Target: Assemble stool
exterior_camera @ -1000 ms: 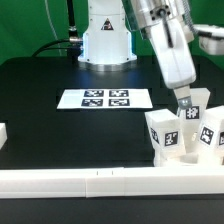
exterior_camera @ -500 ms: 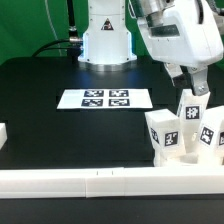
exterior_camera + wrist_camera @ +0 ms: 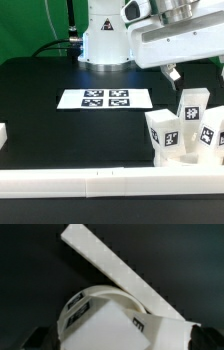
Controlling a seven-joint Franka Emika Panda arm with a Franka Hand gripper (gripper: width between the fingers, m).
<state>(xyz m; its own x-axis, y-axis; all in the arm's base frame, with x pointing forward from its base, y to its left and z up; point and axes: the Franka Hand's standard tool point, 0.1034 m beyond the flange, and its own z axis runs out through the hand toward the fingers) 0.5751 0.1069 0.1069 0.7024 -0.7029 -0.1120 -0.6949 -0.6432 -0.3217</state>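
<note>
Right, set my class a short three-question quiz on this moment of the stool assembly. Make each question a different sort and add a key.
1. True or false: the end effector is clamped on one of the stool legs.
2. Where do the legs stand in the exterior view? A) at its left. B) at its right, just behind the long white rail. C) inside the end effector.
3. Fill in: the marker board lies flat on a ____ tabletop.

Key: 1 false, it hangs open and empty above them; 2 B; 3 black.
</note>
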